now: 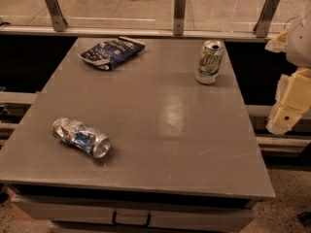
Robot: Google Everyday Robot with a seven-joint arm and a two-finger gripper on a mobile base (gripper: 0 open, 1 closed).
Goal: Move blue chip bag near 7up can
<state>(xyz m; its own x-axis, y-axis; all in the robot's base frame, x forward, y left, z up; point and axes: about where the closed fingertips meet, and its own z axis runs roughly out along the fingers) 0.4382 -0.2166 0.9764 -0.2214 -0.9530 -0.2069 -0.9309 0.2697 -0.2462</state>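
Observation:
The blue chip bag (112, 51) is a crumpled navy foil bag with white lettering, lying flat at the far left of the grey table (160, 125). The 7up can (210, 61) stands upright at the far right of the table, white and green with a silver top. The bag and the can are well apart. My gripper (291, 108) is at the right edge of the view, off the table's right side, level with the table's middle and to the right of the can. It holds nothing that I can see.
A crushed silver-and-blue can (81, 137) lies on its side at the near left of the table. A glass barrier with metal posts (179, 12) runs behind the table's far edge. A drawer handle (131, 221) shows below the front edge.

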